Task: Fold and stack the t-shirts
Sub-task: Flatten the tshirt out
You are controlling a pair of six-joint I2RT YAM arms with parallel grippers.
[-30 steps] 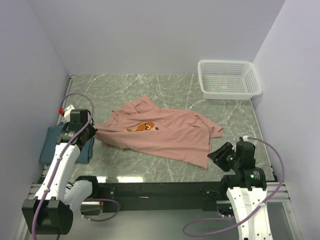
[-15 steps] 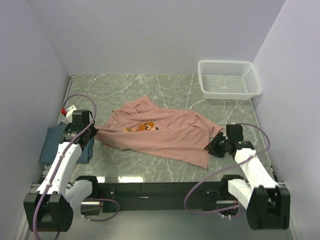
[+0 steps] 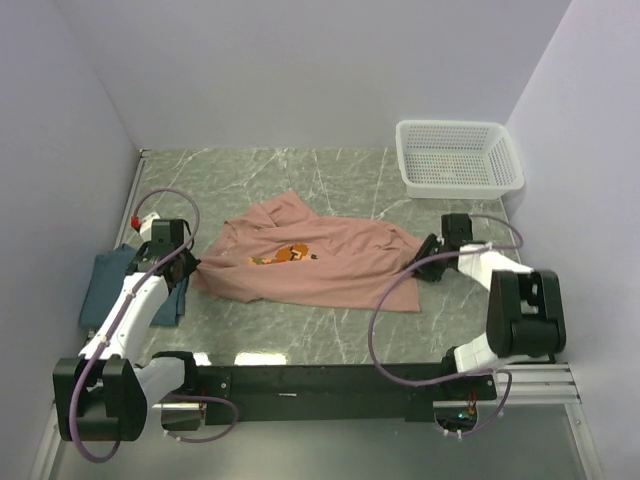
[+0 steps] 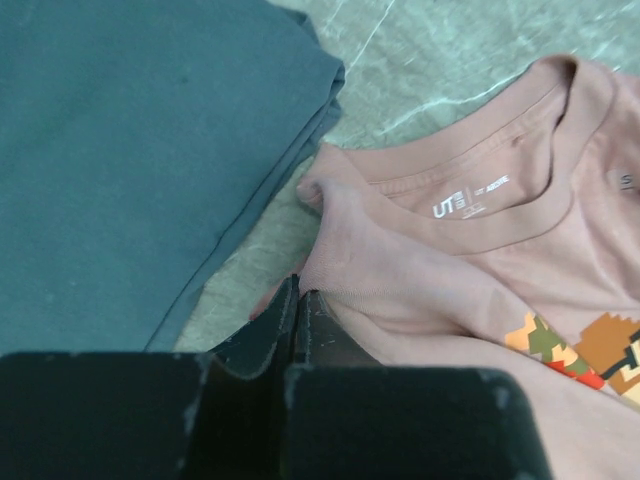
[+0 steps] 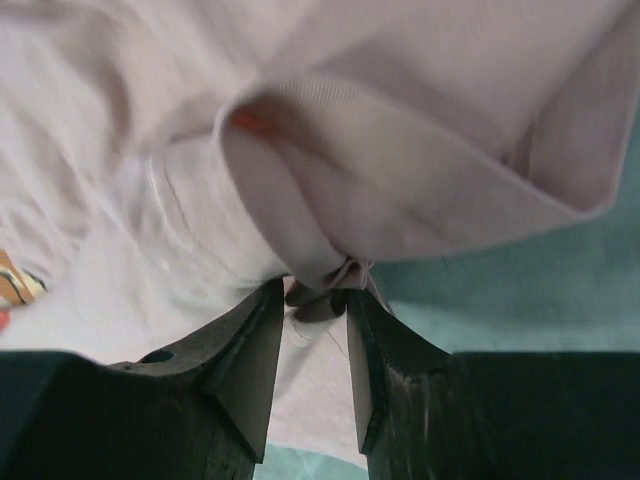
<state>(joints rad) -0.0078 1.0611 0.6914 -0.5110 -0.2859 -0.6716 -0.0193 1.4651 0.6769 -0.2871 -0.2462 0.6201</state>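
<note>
The salmon-pink t-shirt [image 3: 320, 270] lies spread and rumpled in the middle of the marble table, print up. The dark teal-blue t-shirt [image 3: 105, 290] lies folded at the left edge; it also shows in the left wrist view [image 4: 120, 150]. My left gripper [image 3: 190, 266] is shut on the pink shirt's left edge, below the collar [image 4: 480, 190], with its tips [image 4: 297, 290] pinching the cloth. My right gripper [image 3: 425, 262] is at the shirt's right edge. Its jaws stand a little apart [image 5: 315, 295] with a gathered fold of pink cloth [image 5: 400, 150] squeezed between the tips.
A white mesh basket [image 3: 458, 158] stands at the back right corner. Walls close in the table on the left, back and right. Bare marble [image 3: 300, 180] lies behind the shirt and in front of it.
My right arm has swung forward from near its base to the shirt's right edge and taken hold of it. The shirt's lower right corner has drawn in. The left gripper has shifted slightly.
</note>
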